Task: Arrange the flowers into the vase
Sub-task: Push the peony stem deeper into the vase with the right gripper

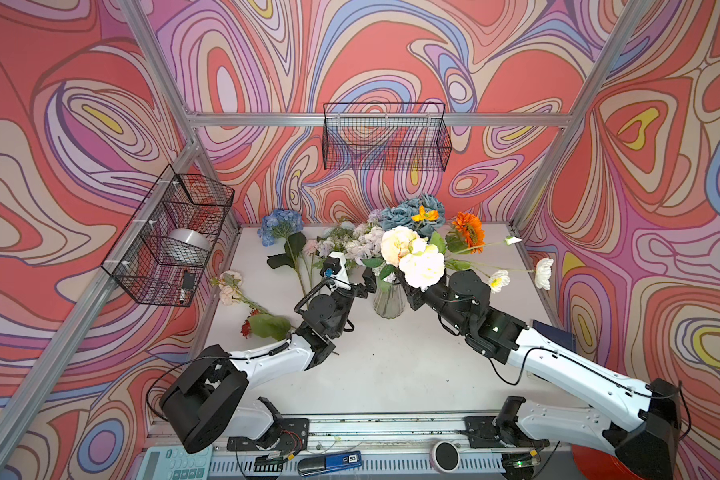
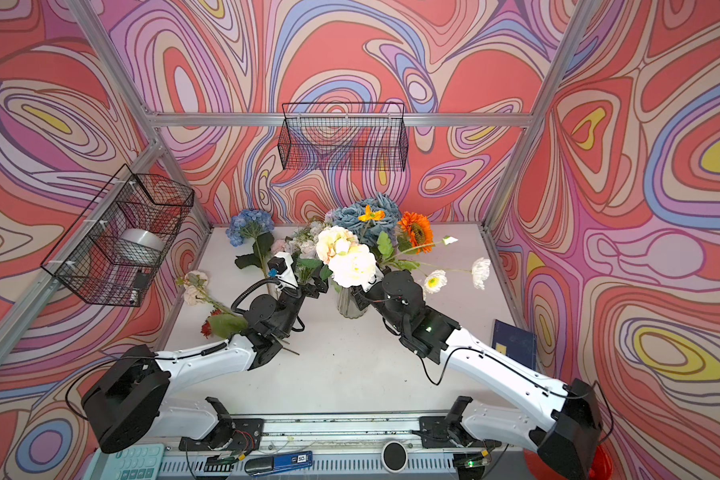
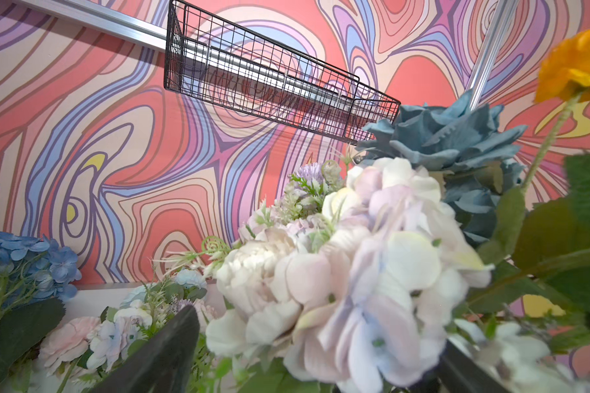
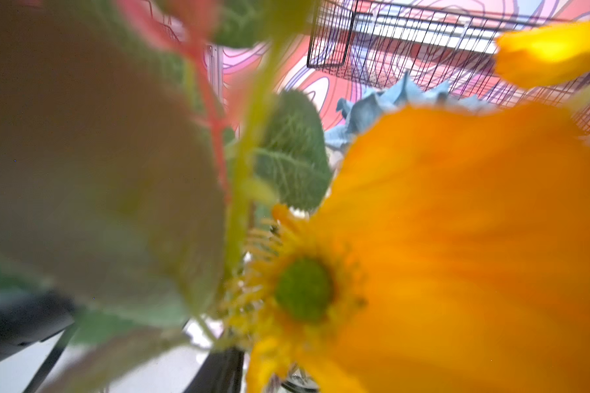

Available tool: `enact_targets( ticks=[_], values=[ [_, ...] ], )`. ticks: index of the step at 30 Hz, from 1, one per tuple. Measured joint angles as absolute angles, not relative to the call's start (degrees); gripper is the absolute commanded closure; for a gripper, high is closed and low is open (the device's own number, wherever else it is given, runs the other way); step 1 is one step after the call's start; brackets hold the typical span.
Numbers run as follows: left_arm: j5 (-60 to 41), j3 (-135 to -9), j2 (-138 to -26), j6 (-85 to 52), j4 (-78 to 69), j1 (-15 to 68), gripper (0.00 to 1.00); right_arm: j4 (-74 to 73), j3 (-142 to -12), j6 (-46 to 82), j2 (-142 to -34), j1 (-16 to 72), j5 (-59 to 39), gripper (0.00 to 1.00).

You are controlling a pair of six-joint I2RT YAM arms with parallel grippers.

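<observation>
Glass vase (image 1: 388, 302) upright mid-surface (image 1: 391, 357), holds most flowers (image 1: 420, 262): cream, blue, orange and white heads spread above rim. On surface left of vase, apart from it: blue hydrangea (image 1: 280, 224), pale mixed bunch (image 1: 329, 245), peach stem (image 1: 230, 286). Just beside vase on left: left claw (image 1: 368, 283), fingers (image 3: 171, 354) wide apart, lilac head (image 3: 372, 272) close before them in left wrist view. Against vase on right, under cream heads: right claw (image 1: 410, 293), spread cannot be told; orange bloom (image 4: 457, 255) fills right wrist view
</observation>
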State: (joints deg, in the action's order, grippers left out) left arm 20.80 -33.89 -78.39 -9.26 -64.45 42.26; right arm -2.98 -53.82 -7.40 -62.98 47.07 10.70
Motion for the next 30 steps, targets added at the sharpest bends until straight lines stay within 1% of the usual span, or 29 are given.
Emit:
enact_targets(
  ticks=[5, 7, 17, 20, 24, 30],
  values=[
    [20.82, -33.17, -77.76, -9.26, -64.42, 42.26, 0.07, -3.51, -54.06, -5.89, -61.19, 47.09, 7.35, 0.6],
    [20.82, -33.01, -77.65, -9.23, -64.42, 42.26, 0.07, -3.64, -54.35, -5.45, -61.41, 47.09, 6.02, 0.62],
    [21.02, -32.08, -76.69, -9.23, -64.29, 42.26, 0.08, -6.13, -56.88, -3.42, -65.58, 47.09, 1.72, 0.84],
    [21.02, -31.9, -76.66, -9.23, -64.31, 42.26, 0.07, -6.55, -56.9, -3.64, -67.2, 47.09, 2.04, 0.91],
    [21.04, -31.7, -76.64, -9.23, -64.29, 42.26, 0.07, -8.27, -55.99, -4.73, -67.75, 46.92, 5.15, 0.99],
    [21.02, -31.7, -76.64, -9.21, -64.31, 42.26, 0.07, -9.8, -54.06, -4.8, -68.12, 46.96, 9.65, 1.0]
  ],
)
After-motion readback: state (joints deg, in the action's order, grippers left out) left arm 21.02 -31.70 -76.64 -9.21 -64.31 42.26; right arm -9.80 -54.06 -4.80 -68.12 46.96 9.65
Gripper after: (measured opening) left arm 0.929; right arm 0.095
